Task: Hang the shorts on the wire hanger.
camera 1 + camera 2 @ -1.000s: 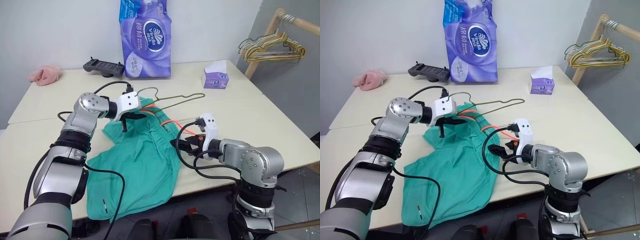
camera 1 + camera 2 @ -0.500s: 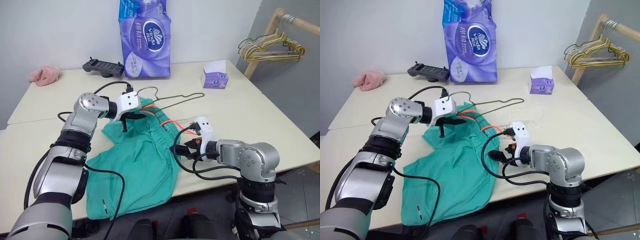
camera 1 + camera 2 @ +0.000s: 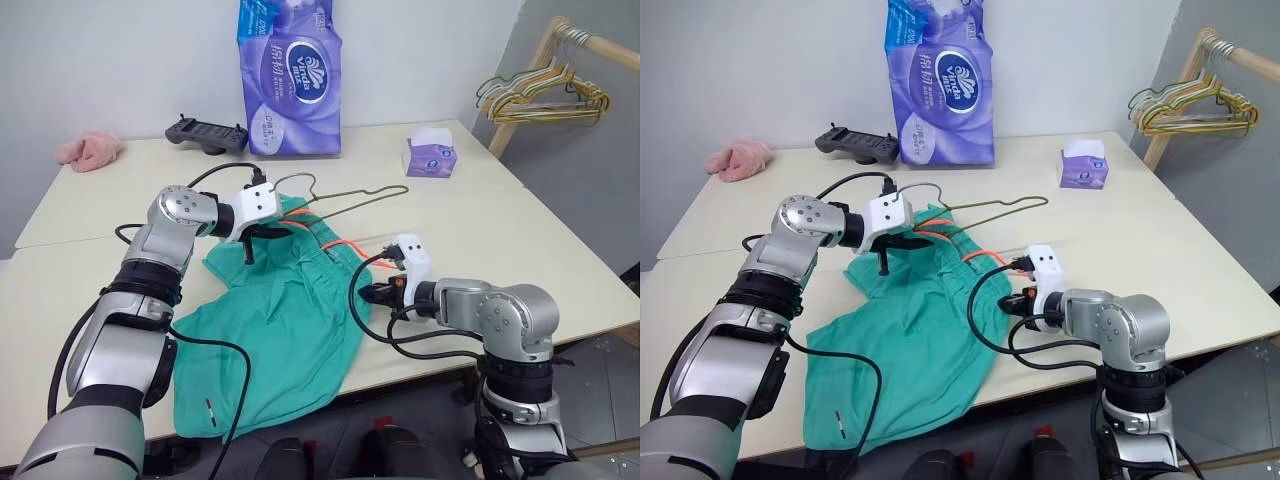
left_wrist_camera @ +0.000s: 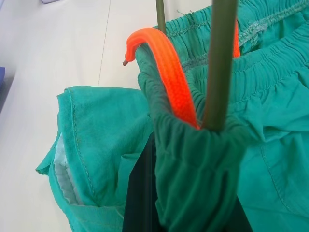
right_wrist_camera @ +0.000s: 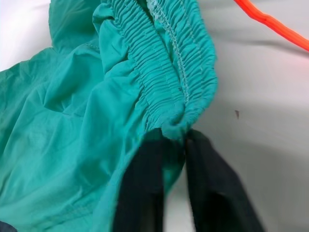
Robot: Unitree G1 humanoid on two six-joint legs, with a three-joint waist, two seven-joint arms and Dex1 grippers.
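Observation:
The teal-green shorts [image 3: 280, 330] lie spread on the table, one leg hanging over the front edge. The thin dark wire hanger [image 3: 370, 195] lies behind them with one end tucked into the waistband [image 4: 203, 159]. My left gripper [image 3: 250, 245] is shut on the bunched waistband where the hanger wire [image 4: 219, 63] and the orange drawstring [image 4: 169, 77] enter it. At the shorts' right side, my right gripper [image 3: 366, 294] is shut on the gathered waistband edge [image 5: 169, 96], its black fingers [image 5: 140, 188] pinching the fabric just above the tabletop.
At the back of the table stand a purple tissue pack [image 3: 290, 75], a small tissue box [image 3: 431, 153] and a black controller [image 3: 205, 133]. A pink fluffy cloth [image 3: 90, 148] lies at the far left. Bunched hangers [image 3: 545, 100] hang on a wooden rail at the right.
My right gripper has sunk a little onto the shorts' right edge and gone from open to shut on the waistband. The left arm has kept still.

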